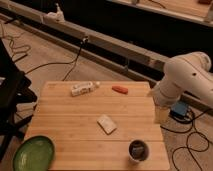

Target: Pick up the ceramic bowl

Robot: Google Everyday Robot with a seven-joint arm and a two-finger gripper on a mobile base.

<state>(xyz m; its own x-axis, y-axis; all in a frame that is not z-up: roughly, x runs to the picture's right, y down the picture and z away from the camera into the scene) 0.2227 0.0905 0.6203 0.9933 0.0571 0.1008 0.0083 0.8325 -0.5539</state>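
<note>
A dark chair frame (11,97) is standing at the far left, just beside the table's left edge. On the pale wooden slatted table (65,117), the wide, shallow, glossy green ceramic bowl (34,153) is sitting upright at the near left corner, its darker rim lying close to both the left and near edges, well apart from everything else. Farther back, a white bottle-shaped item (83,88) is lying on its side; any print on it is too small to read. A flat, pale rectangular packet (106,124) is resting near the table's middle, with open board all around it. A small orange-red oblong piece (119,89) is lying toward the far edge. A small dark cup (138,149) is standing at the near right corner. The white robot arm (186,79) is bending down on the right, its gripper (161,114) hanging just beside the table's right edge, holding nothing visible; how far open it is cannot be told. Black cables (192,142) are trailing on the floor beyond.
</note>
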